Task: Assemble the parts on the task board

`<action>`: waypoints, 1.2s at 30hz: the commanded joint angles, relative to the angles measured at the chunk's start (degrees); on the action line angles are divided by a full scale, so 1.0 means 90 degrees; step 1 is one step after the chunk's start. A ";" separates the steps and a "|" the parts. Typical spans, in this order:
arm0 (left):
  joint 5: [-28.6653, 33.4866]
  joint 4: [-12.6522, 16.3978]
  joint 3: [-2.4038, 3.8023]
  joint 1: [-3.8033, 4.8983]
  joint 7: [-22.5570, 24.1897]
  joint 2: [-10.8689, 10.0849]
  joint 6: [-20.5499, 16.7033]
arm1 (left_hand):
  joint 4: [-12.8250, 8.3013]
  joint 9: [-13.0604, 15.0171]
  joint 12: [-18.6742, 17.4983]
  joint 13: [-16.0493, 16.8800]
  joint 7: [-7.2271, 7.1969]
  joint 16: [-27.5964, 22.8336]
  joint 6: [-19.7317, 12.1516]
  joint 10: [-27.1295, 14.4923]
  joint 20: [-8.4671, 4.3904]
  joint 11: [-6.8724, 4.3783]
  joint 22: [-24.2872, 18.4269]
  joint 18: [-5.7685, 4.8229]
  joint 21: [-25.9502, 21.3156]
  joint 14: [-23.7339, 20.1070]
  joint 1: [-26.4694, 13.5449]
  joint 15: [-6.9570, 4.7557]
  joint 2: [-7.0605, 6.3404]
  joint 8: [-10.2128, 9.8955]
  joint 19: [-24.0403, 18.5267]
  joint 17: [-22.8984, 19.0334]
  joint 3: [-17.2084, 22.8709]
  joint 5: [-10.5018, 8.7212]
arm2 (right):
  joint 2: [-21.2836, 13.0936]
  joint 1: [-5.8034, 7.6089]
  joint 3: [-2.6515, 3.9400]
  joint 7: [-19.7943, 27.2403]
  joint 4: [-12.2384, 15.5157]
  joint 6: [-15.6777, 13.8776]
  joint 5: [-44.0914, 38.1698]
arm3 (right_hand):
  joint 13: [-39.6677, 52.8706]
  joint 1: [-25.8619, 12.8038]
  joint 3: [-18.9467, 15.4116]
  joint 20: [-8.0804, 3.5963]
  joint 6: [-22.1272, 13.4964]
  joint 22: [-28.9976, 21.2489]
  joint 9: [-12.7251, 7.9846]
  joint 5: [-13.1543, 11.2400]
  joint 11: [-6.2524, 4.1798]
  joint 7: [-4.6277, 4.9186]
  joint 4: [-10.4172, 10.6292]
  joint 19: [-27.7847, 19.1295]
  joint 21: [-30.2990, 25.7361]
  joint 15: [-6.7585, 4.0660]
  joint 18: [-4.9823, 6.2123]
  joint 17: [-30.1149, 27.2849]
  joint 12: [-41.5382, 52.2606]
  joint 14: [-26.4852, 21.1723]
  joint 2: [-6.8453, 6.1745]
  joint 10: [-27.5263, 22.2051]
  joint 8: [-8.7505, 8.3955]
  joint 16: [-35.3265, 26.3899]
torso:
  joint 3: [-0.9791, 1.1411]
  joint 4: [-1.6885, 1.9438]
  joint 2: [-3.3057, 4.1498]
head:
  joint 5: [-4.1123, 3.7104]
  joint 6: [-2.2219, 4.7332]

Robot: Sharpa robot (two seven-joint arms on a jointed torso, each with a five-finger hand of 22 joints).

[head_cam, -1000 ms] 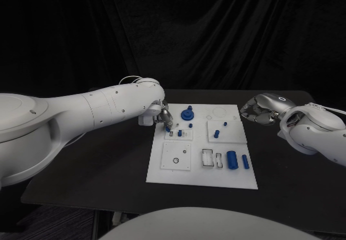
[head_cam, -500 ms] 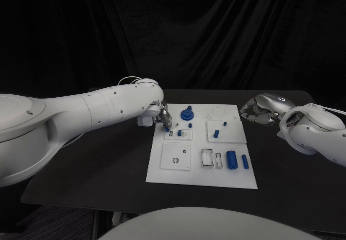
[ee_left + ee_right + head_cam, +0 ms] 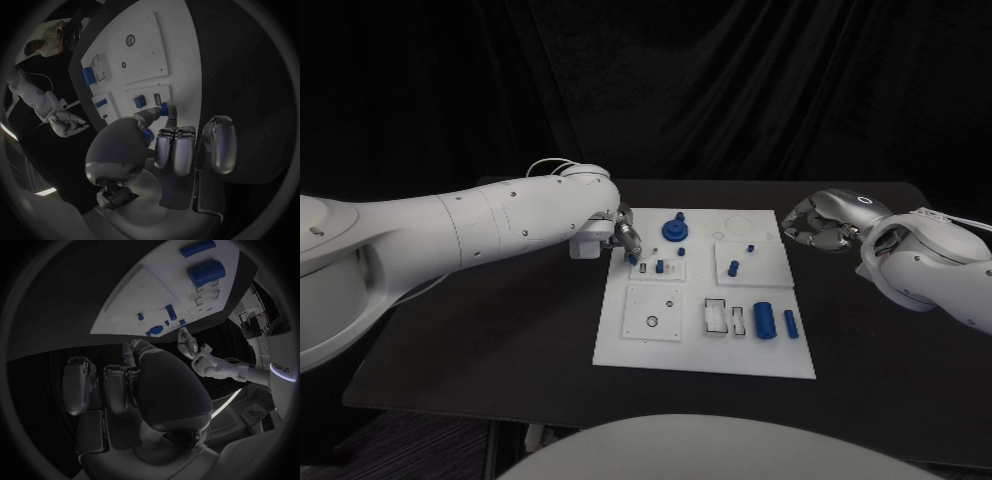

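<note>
Left robot hand (image 3: 620, 238) sits at the upper-left edge of the task board (image 3: 707, 350), just left of centre frame in the head view. In the left wrist view a small blue peg (image 3: 164, 109) is pinched at its fingertips (image 3: 170, 111), right over the board's near edge. So the left robot hand grips a part.

Right robot hand (image 3: 816, 222) hangs off the board's upper-right corner, over the black desk (image 3: 488, 340). Fingers are curled in, nothing held, by the look of the right wrist view.

Board contents, head view:
- Stacked blue gear piece (image 3: 676, 229), top centre.
- Short blue pegs standing in the small plates below it, mid-board.
- Large blue cylinder (image 3: 764, 318) and a slimmer one (image 3: 790, 322), lower right, lying loose.

Judgement: the step in hand is seating the pinched peg in a hole at the board's upper-left plate.

To do it well:
- Keep the peg upright, axis square to the board.
- Line it up over the hole before lowering.
- Go down slowly; a tilted entry will likely jam.
- Let go only once it stands on its own.
- Mind the neighbouring pegs close by; spread fingers could knock them.
</note>
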 commanded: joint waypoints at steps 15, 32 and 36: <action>-0.0212 0.0246 0.0004 0.0022 0.0084 0.0027 -0.0308 | 0.0004 0.0035 0.0017 0.1664 -0.0014 0.0017 0.0061 0.0667 -0.0025 -0.0018 0.1245 0.0090 0.0012 0.0684 -0.0018 -0.0021 -0.0043 0.0056 0.0022 0.1677 -0.0039 0.0049 | -0.0003 -0.0025 0.0004 -0.0090 -0.0008 0.0005 -0.0015 | 0.1182 0.0010 0.0043 0.0016 0.0041 0.1243 0.0011 0.0024 0.0044 -0.0002 -0.0008 -0.0020 -0.0047 0.0047 0.0126 0.1255 -0.0045 0.0453 -0.0065 0.0072 0.0005 -0.0031 | 0.0004 0.0010 -0.0002 | 0.0025 -0.0001; -0.0213 0.0246 0.0004 -0.0022 0.0054 0.0101 -0.0266 | 0.0012 0.0041 0.0017 0.1664 -0.0017 0.0017 0.0055 0.0667 -0.0030 -0.0022 0.1238 0.0095 -0.0008 0.0684 -0.0023 -0.0026 -0.0030 0.0056 0.0012 0.1677 -0.0031 0.0071 | -0.0011 -0.0026 0.0004 -0.0083 0.0001 -0.0030 -0.0015 | 0.1179 0.0009 0.0046 0.0018 0.0045 0.1241 0.0013 0.0027 0.0045 -0.0002 -0.0012 -0.0023 -0.0053 0.0049 0.0127 0.1249 -0.0049 0.0449 -0.0068 0.0067 0.0009 -0.0037 | -0.0005 -0.0008 0.0018 | 0.0049 -0.0001; -0.0213 0.0239 0.0004 -0.0036 0.0059 0.0114 -0.0256 | 0.0012 0.0041 0.0017 0.1664 -0.0017 0.0017 0.0055 0.0667 -0.0030 -0.0022 0.1238 0.0095 -0.0008 0.0684 -0.0023 -0.0026 -0.0030 0.0056 0.0012 0.1677 -0.0031 0.0071 | -0.0012 -0.0026 0.0004 -0.0076 0.0000 -0.0049 -0.0015 | 0.1179 0.0009 0.0046 0.0018 0.0045 0.1241 0.0013 0.0027 0.0045 -0.0002 -0.0012 -0.0023 -0.0053 0.0049 0.0127 0.1249 -0.0049 0.0449 -0.0068 0.0067 0.0009 -0.0037 | -0.0002 -0.0009 0.0011 | 0.0053 -0.0001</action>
